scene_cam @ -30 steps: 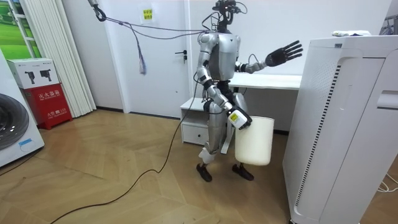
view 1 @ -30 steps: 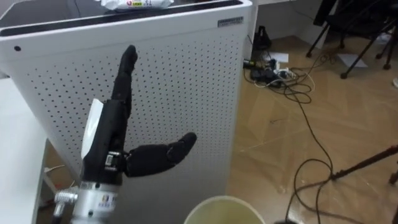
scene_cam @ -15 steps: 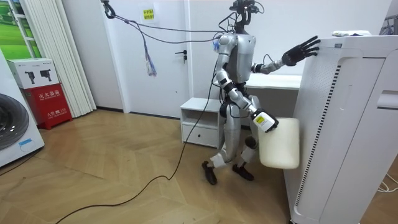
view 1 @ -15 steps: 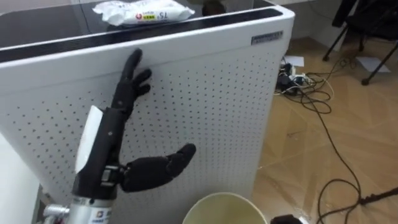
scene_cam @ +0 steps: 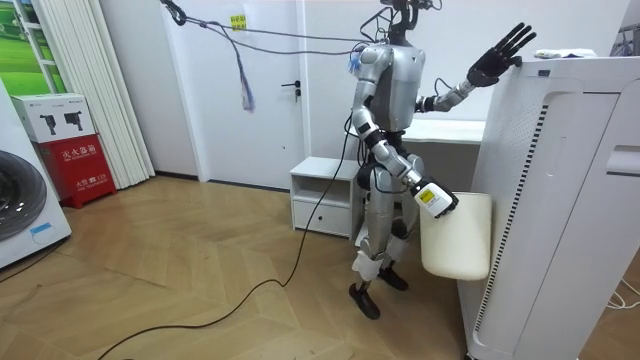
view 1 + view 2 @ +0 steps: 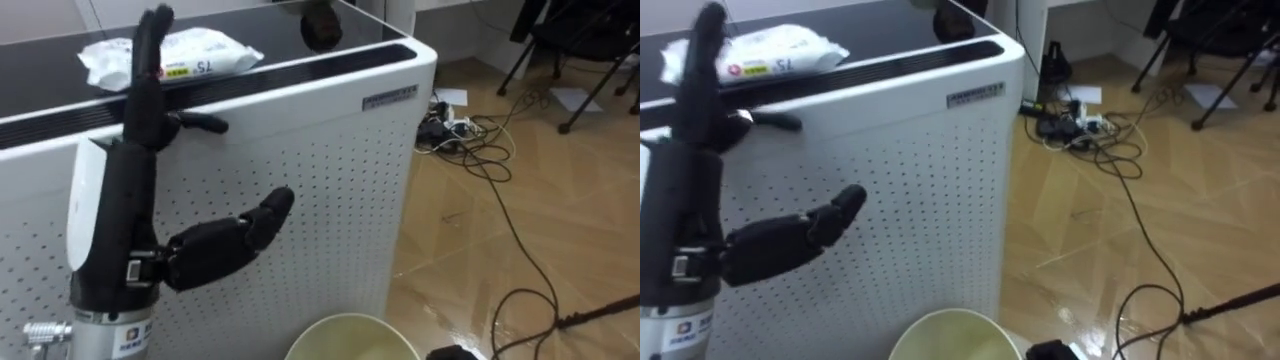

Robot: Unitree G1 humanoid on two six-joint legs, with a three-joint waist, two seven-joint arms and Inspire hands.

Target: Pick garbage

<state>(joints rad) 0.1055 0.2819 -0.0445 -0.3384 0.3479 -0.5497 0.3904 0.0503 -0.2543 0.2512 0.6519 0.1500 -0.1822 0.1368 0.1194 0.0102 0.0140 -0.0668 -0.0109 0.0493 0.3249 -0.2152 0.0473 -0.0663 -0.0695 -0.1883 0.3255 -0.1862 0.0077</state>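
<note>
my left hand [image 6: 115, 215] up in front of the white cabinet [image 6: 330, 170], fingers straight, tips above its top edge, thumb splayed. right arm low beside it.

Glossy plastic packet [image 6: 170, 57], perforated cabinet [image 6: 330, 180]

A pale wood-pattern floor [image 5: 180, 290] runs to white walls [image 5: 185, 130] and a closed white door [image 5: 270, 130]. At the room view's left stand a washing machine [image 5: 20, 215], stacked red and white boxes [image 5: 65, 145] and long white blinds [image 5: 85, 90]. A white desk [image 5: 440, 130] and a low white drawer unit [image 5: 322, 195] sit by the far wall. A tall white perforated cabinet [image 5: 570, 200] rises at the right. Beyond it, tangled black cables [image 6: 470, 135] lie on the floor near dark furniture legs [image 6: 550, 20].
</note>
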